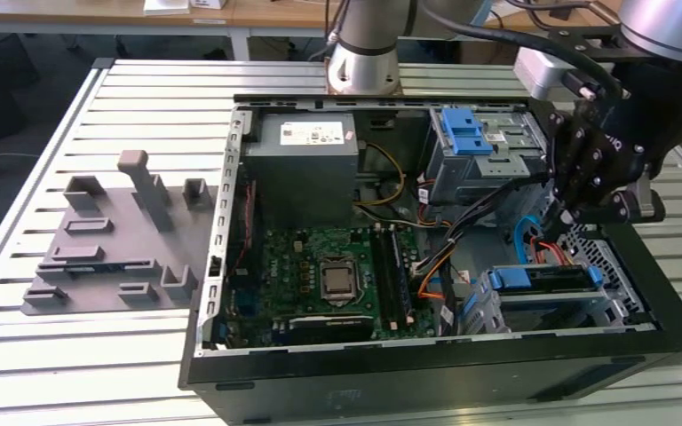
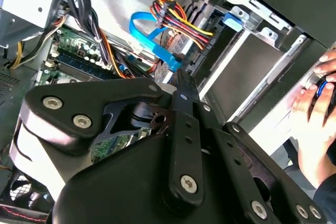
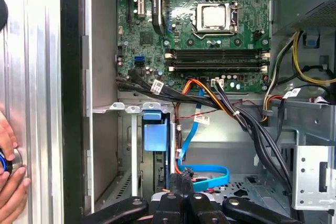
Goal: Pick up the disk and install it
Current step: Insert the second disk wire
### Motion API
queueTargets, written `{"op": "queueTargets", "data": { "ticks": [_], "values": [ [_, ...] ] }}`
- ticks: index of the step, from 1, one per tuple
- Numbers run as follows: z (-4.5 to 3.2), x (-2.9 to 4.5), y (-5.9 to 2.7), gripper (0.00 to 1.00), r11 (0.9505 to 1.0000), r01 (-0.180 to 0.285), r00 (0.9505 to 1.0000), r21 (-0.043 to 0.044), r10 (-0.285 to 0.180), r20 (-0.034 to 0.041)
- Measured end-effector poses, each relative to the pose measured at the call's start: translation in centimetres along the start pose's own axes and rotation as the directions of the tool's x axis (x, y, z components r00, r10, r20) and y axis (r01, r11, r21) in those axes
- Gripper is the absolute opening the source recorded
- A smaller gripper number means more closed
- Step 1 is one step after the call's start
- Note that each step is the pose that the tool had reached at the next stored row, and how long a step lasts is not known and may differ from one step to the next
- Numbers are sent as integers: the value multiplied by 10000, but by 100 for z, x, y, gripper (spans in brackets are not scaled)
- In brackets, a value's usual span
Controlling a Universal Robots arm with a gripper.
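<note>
The disk [image 1: 546,279] sits in the drive bay at the front corner of the open computer case [image 1: 436,355], on the exterior view's right, its blue rails showing along the top. Its blue end tab [image 3: 155,134] shows in the first wrist view and again in the second wrist view as a blue tab [image 2: 232,22]. My gripper [image 1: 563,222] hangs inside the case just above the bay, apart from the disk. Its fingers [image 3: 173,203] are shut together with nothing seen between them, and the tip [image 2: 181,77] points at a black cable plug [image 3: 181,178].
A blue data cable [image 2: 149,30] and bundled power wires [image 2: 176,17] lie beside the gripper. The grey power supply box [image 1: 303,151], the silver cage with a blue latch [image 1: 474,138] and the motherboard [image 1: 329,275] are inside the case. A person's hand [image 2: 315,100] rests outside it. A grey fixture [image 1: 116,240] lies on the table.
</note>
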State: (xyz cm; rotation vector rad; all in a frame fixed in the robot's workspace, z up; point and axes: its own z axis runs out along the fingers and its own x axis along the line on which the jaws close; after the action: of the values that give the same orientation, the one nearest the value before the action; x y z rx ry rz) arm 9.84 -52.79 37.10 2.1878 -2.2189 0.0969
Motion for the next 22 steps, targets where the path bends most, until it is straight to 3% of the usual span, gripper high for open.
{"op": "queueTargets", "data": {
  "ticks": [5,6,9,10,22],
  "values": [
    [11,-57,-1,11,10000,-9,10000,-16,9,-2],
    [17,-59,0,18,10000,-17,10000,-18,17,-1],
    [32,-63,0,19,10000,-79,10000,-23,79,-12],
    [38,-65,0,25,9999,-106,9999,-24,106,-17],
    [113,-74,2,25,9996,-285,9996,-37,285,-26]
  ]
}}
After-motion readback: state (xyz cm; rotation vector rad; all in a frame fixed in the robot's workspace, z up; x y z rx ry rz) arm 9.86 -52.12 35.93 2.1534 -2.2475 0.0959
